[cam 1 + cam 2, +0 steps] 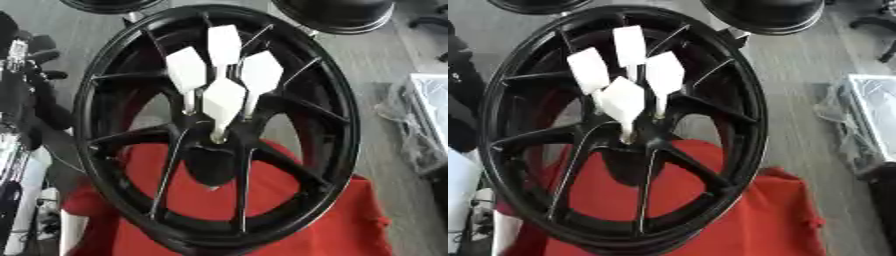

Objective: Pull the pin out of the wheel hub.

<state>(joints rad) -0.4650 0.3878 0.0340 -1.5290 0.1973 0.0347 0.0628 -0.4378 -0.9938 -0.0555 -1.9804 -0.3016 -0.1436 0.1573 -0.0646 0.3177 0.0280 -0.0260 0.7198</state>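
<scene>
Grey workshop floor surrounds a black wheel (219, 130) lying nearly flat on a red cloth (289, 220), its spokes fanning out from the hub (214, 137) at the middle. Four white pins (224, 102) with broad, flat heads stand out of the hub in a tight cluster, none of them drawn clear, so the job looks barely begun: every pin is apparently seated and all the pulling is left to do. No hand touches the pins or the rim. At the left edge of the left eye view a dark shape that may be the robot's left hand (33, 55) hangs beside the rim, well apart from the hub; its fingers are spread. The right hand shows in neither view. Two more dark wheels (337, 12) are cut off by the top edge, and a heap of clear plastic (411, 125) lies on the floor toward the right edge. How deep the pins sit inside the hub is hidden
</scene>
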